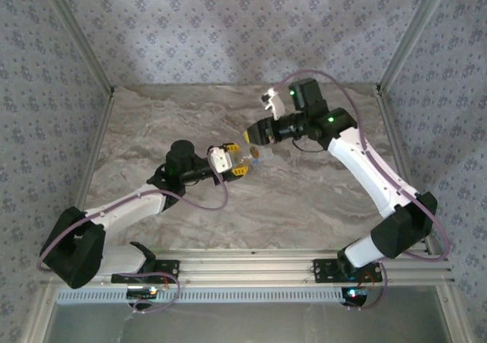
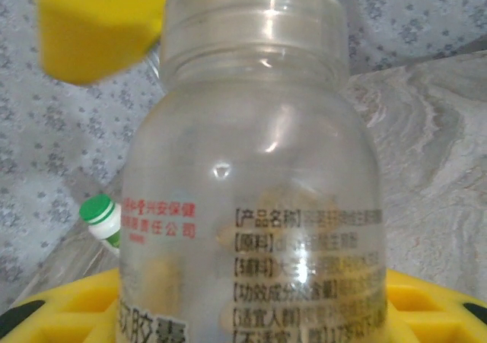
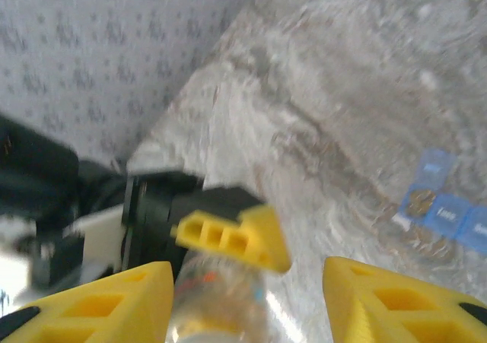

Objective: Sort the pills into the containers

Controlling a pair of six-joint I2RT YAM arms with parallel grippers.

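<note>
Our left claw clamped the bottle; the right claw stood open and needed centring on its top.

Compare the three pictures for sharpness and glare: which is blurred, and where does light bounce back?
Top view: evenly lit and sharp. Left wrist view: the clear bottle sits very close, with bright glints on its neck and faded print at right. Right wrist view: smeared throughout, the table streaked and the blue pill box fuzzy.
</note>
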